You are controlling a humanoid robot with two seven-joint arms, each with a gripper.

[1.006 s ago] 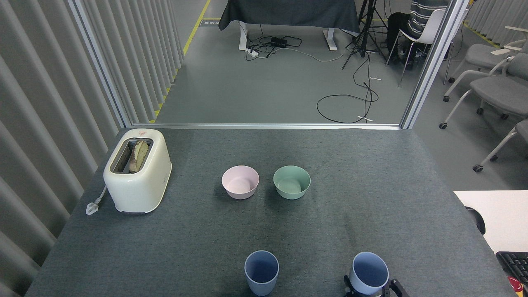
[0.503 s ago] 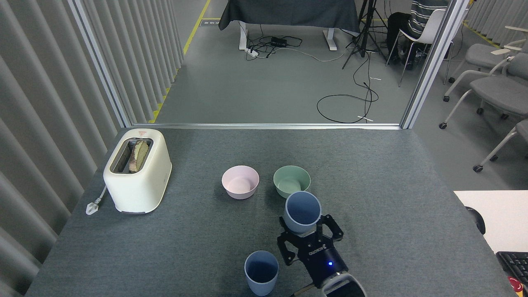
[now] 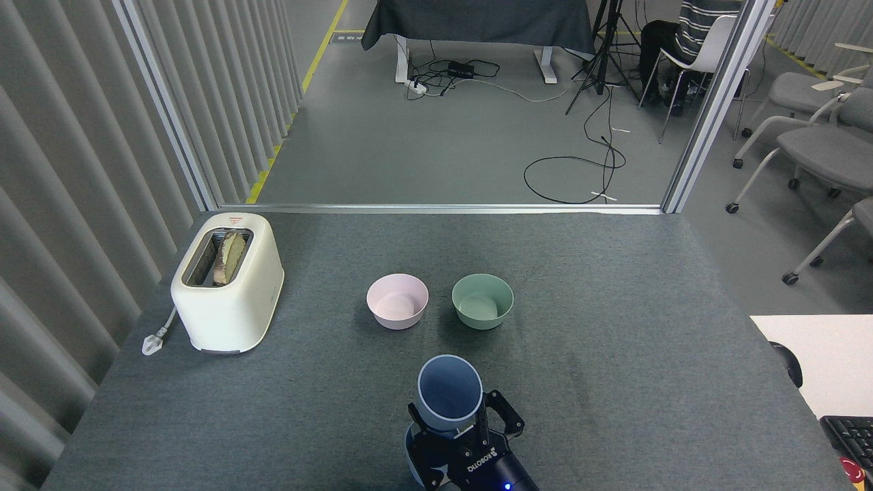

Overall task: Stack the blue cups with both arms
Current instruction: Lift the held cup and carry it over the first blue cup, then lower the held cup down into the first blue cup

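Grey felt covers our table (image 3: 614, 341), whose far edge meets a metal floor rail and whose right edge runs toward a white desk. Broad bare cloth lies to the right and at near left. We note a cream toaster (image 3: 228, 283) near the left edge, bread in its slot. At centre stand a pink bowl (image 3: 397, 301) and a green bowl (image 3: 482, 301), just beside each other, apart. Our right gripper (image 3: 455, 424) pinches one blue cup (image 3: 449, 394) by its body, mouth open toward the camera, held near the front edge. Directly beneath, the second blue cup (image 3: 411, 455) shows only as a sliver of rim behind the gripper. Contact between the two cups we cannot determine. Our left gripper is out of view.
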